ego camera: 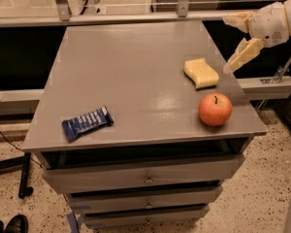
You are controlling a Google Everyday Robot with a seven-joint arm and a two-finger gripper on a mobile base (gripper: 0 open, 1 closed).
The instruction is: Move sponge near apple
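Observation:
The pale yellow sponge (pixel 201 73) lies flat on the grey tabletop (pixel 131 76) at the right side. The red-orange apple (pixel 215 109) stands just in front of it near the right front corner, a small gap between them. My gripper (pixel 227 43) hangs in the air above and to the right of the sponge, past the table's right edge. It is open and empty, its two pale yellow fingers (pixel 243 53) spread wide apart. It touches neither the sponge nor the apple.
A blue snack bar wrapper (pixel 87 123) lies near the table's front left corner. The table is a cabinet with drawers (pixel 145 178) below. A metal rail (pixel 136 17) runs behind it. A ledge (pixel 269 85) sits to the right.

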